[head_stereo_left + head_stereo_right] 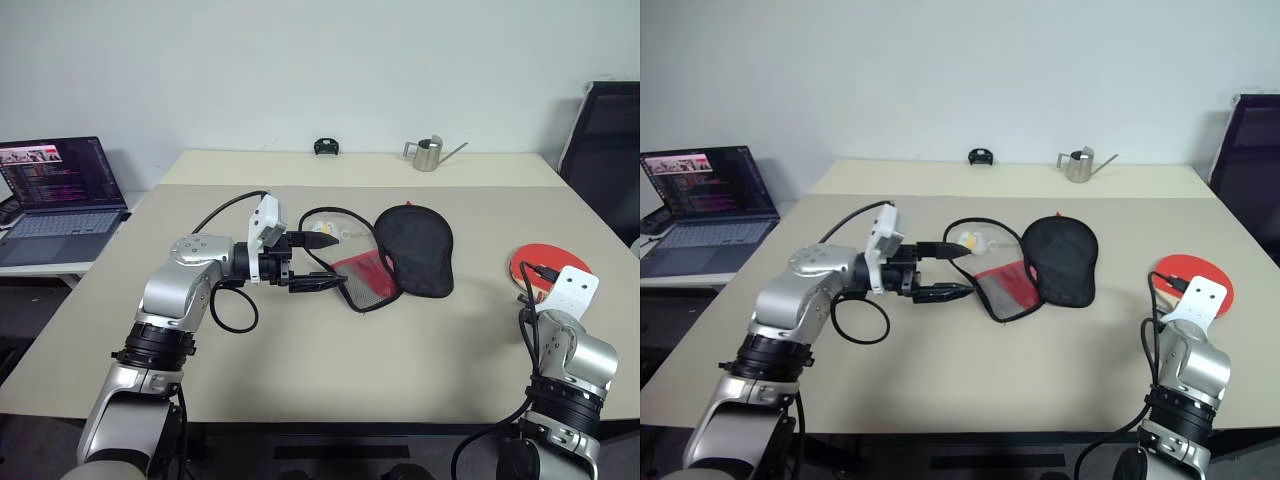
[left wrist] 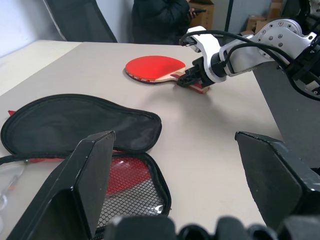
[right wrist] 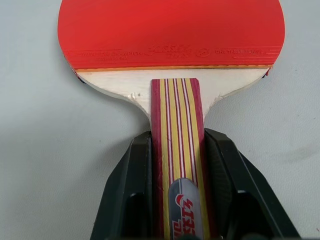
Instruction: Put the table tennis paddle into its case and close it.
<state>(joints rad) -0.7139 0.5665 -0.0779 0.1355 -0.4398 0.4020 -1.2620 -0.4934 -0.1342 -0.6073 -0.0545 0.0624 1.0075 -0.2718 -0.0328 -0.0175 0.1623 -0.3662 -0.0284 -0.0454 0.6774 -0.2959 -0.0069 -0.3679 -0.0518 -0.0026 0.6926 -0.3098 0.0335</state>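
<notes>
**Robot's right claw pinches paddle handle as case lies open at mid-table**

The table tennis paddle lies flat near the right edge of the beige table, its long axis running from the handle by the robot out to the round red face, which points away from the robot and slightly to the right. The right gripper is pressed against both sides of the striped wooden handle, pinching it. At the table's middle the case lies unzipped, its black half spread flat and its red, mesh-lined half beside it, towards the robot's left. The left gripper hangs level just left of the case, fingers spread wide and empty. A small metal watering can and a small black object stand near the far wall, an open laptop sits on a side desk to the left, and a dark chair stands at the right
</notes>
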